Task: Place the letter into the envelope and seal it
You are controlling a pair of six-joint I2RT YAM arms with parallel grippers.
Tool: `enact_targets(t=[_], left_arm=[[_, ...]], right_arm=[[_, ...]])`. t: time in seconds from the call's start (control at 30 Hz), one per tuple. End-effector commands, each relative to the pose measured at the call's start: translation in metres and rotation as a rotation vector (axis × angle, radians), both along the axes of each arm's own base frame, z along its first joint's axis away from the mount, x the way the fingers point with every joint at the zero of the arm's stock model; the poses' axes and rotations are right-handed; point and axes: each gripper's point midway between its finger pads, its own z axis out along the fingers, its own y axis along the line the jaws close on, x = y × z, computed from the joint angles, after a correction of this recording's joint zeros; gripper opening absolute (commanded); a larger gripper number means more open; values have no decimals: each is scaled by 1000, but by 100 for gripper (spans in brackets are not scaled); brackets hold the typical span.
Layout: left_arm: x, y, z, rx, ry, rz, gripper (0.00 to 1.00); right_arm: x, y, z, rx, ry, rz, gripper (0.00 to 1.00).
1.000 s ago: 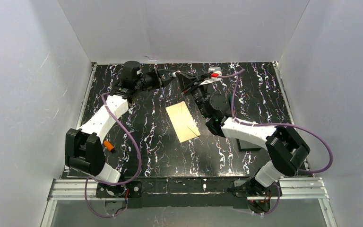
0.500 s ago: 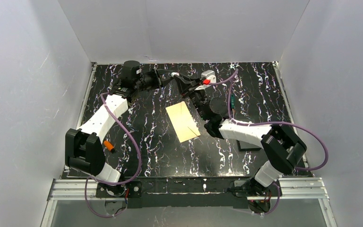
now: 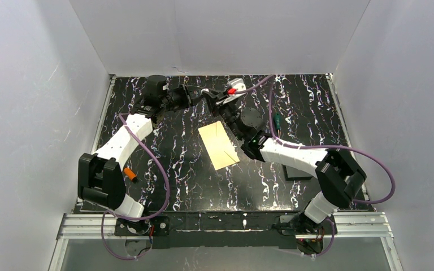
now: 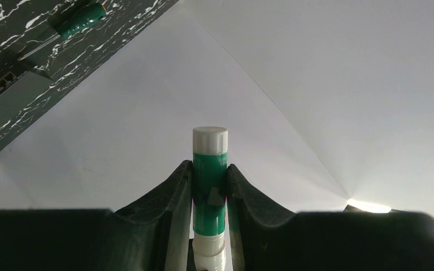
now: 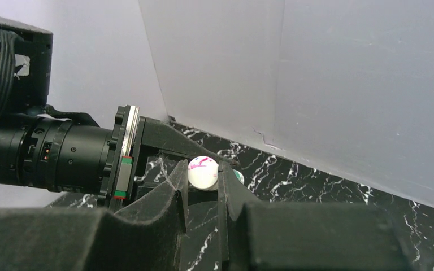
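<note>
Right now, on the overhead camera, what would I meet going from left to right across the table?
A small orange piece → pale cream paper envelope with a pointed flap → slim green-handled tool → flat black square.

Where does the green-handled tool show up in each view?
Top external: green-handled tool right of centre, beside the purple cable.
Left wrist: green-handled tool in the top-left corner.
Right wrist: not in view.
Shared: the black marbled table.
</note>
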Motion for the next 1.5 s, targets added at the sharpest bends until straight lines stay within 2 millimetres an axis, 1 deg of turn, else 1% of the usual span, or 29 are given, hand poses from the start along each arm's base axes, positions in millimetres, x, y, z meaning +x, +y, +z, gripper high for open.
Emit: enact_targets(t=[0.0,0.23,0.47,0.63,0.77,0.83,0.93,1.13,1.37,1.43,1.47], left_arm=[[-4,3,34,-302,275,132,0],[-8,5,25,-250,302,136,0],[-16,5,14,-196,340,125,0],[-17,3,10,-191,352,108,0],[-18,3,14,-188,347,105,0],[-19,3,14,-183,350,103,0],[-23,3,12,-162,364,96,0],[-24,4,8,-161,385,99,0],[-28,8,-2,-147,407,108,0],[-30,9,-4,-143,411,108,0],[-31,10,-6,-139,416,109,0]], right_arm=[[-3,4,-12,-141,58,-29,1],[-9,3,-21,-284,54,-119,1],[-5,-7,-33,-377,108,-213,1],[-5,-10,-39,-389,132,-222,1],[-3,-10,-44,-383,168,-239,1],[1,-12,-49,-401,194,-269,1],[7,-18,-64,-444,235,-331,1],[10,-24,-83,-503,299,-380,1],[7,-31,-121,-599,355,-403,1],[2,-23,-116,-565,387,-351,1],[1,-21,-110,-553,394,-333,1]])
